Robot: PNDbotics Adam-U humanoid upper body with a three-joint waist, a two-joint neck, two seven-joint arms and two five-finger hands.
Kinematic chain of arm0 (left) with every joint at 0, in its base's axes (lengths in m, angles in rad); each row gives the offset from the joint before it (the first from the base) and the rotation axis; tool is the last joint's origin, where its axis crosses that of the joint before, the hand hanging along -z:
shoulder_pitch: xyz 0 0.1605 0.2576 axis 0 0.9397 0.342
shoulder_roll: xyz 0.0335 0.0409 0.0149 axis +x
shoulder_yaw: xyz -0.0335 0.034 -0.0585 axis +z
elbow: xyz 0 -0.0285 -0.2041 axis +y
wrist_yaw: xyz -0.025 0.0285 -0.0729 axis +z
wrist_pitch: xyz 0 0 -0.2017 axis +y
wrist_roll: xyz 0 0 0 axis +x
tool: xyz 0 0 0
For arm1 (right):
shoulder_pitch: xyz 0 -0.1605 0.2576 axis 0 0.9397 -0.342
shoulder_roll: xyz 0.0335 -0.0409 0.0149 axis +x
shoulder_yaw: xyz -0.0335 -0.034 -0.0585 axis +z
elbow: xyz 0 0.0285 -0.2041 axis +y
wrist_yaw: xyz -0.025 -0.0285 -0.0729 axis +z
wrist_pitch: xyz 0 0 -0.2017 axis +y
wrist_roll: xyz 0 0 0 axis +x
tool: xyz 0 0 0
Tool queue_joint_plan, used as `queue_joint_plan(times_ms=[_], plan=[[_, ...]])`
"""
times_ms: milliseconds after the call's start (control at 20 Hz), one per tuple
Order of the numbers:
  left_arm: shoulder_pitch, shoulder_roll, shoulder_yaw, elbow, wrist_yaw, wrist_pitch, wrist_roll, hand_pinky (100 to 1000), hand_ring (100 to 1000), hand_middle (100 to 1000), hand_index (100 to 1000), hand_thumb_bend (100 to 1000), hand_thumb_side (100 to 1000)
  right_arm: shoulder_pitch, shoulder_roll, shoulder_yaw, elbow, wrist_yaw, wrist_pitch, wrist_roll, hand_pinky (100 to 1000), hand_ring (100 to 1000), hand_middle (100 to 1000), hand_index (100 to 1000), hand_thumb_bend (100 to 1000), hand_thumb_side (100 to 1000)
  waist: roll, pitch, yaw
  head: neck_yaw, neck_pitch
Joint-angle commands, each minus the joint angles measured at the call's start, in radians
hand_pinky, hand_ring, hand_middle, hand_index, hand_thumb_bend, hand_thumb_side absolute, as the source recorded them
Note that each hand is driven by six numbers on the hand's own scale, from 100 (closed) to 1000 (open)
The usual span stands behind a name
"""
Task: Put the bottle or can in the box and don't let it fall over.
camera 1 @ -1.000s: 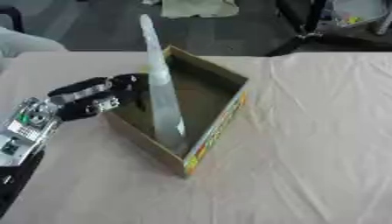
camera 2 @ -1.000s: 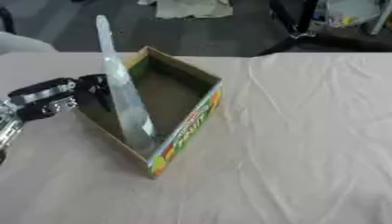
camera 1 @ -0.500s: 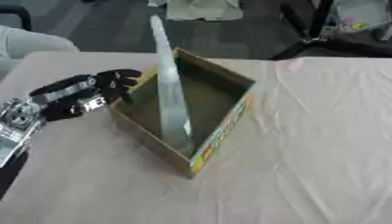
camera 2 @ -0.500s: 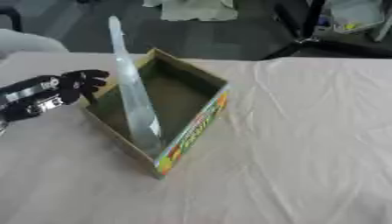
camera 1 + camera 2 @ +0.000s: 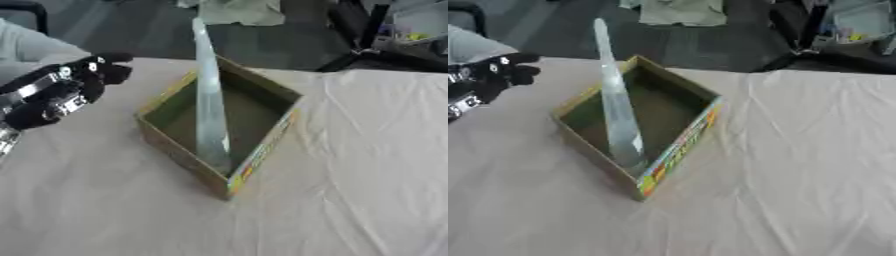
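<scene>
So, the tall, slim, clear plastic bottle (image 5: pixel 210 95) stands upright inside the open brown cardboard box (image 5: pixel 271 145) with a colourful printed side, its base at the box's near corner and its top well above the rim. The left robot hand (image 5: pixel 66 90), black with silver parts, is to the bottle's left, apart from both bottle and box, holding nothing; fingers relaxed and a little bent, tips pointing toward the box. Box sits just right of that robot hand on the desk (image 5: pixel 367 190), which is covered with a wrinkled pale beige cloth. Bottle is touching nothing but the box, as far as I can see. Right robot hand shows in neither view. Past the far desk edge, above the robot hand, a dark floor (image 5: pixel 702 45) with a pale crumpled cloth (image 5: pixel 680 11).
</scene>
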Motion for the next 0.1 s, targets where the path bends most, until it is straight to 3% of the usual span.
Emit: queue_joint_plan(times_ms=[50,100], plan=[[0.023,0.061,0.038,-0.074,0.057,0.002,0.055,1000,1000,1000,833,100,649,0.007,-0.009,-0.013,-0.012,0.003,-0.012,-0.005,936,1000,1000,909,100,557,-0.001,-0.026,0.005,-0.002,0.003],[0.038,0.066,0.043,-0.09,0.066,0.001,0.074,1000,1000,1000,833,100,647,0.009,-0.009,-0.014,-0.012,0.002,-0.016,-0.006,936,1000,1000,909,100,556,-0.003,-0.027,0.007,-0.002,0.004]])
